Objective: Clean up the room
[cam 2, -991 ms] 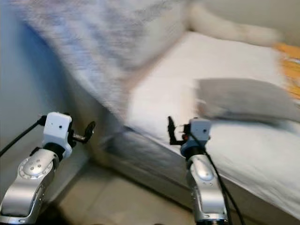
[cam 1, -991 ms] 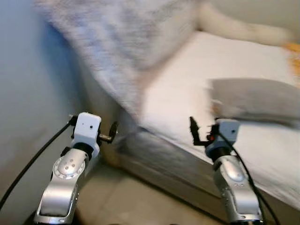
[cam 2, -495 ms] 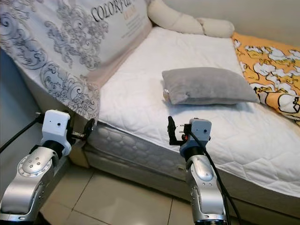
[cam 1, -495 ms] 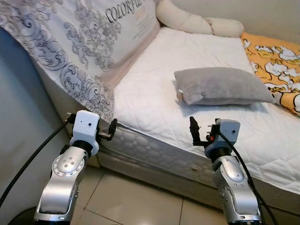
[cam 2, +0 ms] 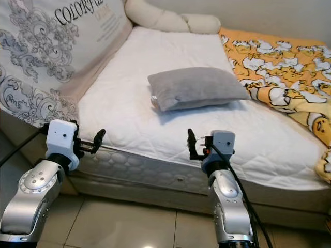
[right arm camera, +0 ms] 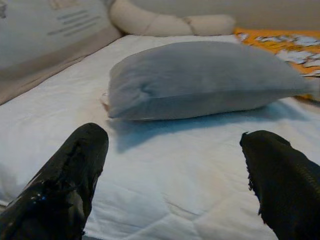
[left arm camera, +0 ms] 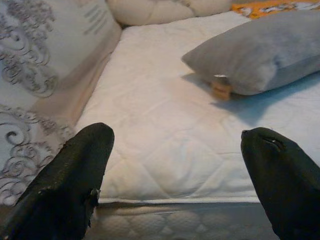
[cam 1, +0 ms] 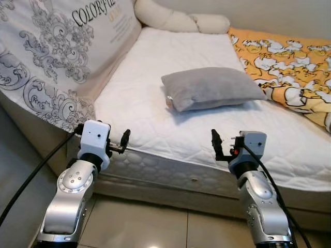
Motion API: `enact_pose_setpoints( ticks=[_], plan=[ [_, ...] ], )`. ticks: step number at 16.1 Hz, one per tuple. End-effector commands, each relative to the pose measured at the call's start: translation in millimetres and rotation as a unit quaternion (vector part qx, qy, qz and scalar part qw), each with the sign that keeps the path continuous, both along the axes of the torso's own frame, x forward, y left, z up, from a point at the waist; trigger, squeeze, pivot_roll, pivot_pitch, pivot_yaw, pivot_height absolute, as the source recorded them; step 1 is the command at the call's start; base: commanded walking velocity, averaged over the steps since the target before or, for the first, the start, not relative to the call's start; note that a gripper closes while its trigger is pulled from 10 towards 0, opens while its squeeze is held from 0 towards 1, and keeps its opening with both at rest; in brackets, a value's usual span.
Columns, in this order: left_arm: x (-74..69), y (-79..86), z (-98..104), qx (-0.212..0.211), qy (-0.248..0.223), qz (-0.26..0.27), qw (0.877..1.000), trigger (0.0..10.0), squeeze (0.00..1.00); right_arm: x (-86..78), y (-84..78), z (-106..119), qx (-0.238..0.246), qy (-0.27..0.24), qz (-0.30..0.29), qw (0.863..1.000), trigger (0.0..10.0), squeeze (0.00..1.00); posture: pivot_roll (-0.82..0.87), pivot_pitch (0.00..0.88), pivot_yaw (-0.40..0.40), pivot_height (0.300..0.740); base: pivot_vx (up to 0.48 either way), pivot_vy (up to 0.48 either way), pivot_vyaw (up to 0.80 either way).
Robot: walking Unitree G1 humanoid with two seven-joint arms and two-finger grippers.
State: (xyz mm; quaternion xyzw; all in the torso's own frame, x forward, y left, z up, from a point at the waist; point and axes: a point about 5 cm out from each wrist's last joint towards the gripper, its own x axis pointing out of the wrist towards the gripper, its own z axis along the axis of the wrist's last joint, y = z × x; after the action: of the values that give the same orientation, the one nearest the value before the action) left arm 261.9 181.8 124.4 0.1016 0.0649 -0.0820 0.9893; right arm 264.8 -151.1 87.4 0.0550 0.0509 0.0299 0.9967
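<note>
A grey pillow lies askew in the middle of the white mattress. An orange blanket with a duck print is rumpled over the bed's right side. A white sheet with grey scrollwork hangs over the left end. My left gripper is held out at the mattress's front edge, open and holding nothing. My right gripper hovers at the same edge further right, also open. In the right wrist view the pillow lies ahead between the fingers.
A long cream knotted cushion rests against the wall at the head of the bed. Beige floor tiles run along the bed's base in front of me. A grey wall stands at my left.
The camera has swung to the right and the blur has cleared, so the pillow and duck blanket sit nearer the centre. Both arms keep the same raised pose.
</note>
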Motion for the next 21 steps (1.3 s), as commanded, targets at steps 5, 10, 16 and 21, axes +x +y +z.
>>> enact_pose_setpoints(
  ticks=[5,10,16,21],
  plan=[
    [0.8,2.8,1.4,0.003,0.002,0.0,1.0,10.0,0.0,5.2,6.7,5.8,-0.001,-0.003,0.018,1.0,10.0,0.0,0.01,0.0,-0.045,0.74,0.267,0.0,0.0],
    [1.0,2.6,1.7,0.002,0.002,-0.002,1.0,10.0,0.0,5.9,7.0,5.6,0.0,-0.003,0.019,1.0,10.0,0.0,0.01,0.0,-0.044,0.74,0.276,0.0,-0.26],
    [1.8,4.0,2.3,0.002,0.004,-0.001,1.0,10.0,0.0,7.9,6.5,6.4,-0.002,-0.002,0.016,1.0,10.0,0.0,0.01,0.0,-0.043,0.74,0.321,0.0,0.0],
    [2.2,3.6,2.5,0.002,0.004,-0.002,1.0,10.0,0.0,9.0,6.0,5.8,-0.004,0.0,0.015,1.0,10.0,0.0,0.01,0.0,-0.041,0.74,0.348,0.0,-0.27]
  ],
)
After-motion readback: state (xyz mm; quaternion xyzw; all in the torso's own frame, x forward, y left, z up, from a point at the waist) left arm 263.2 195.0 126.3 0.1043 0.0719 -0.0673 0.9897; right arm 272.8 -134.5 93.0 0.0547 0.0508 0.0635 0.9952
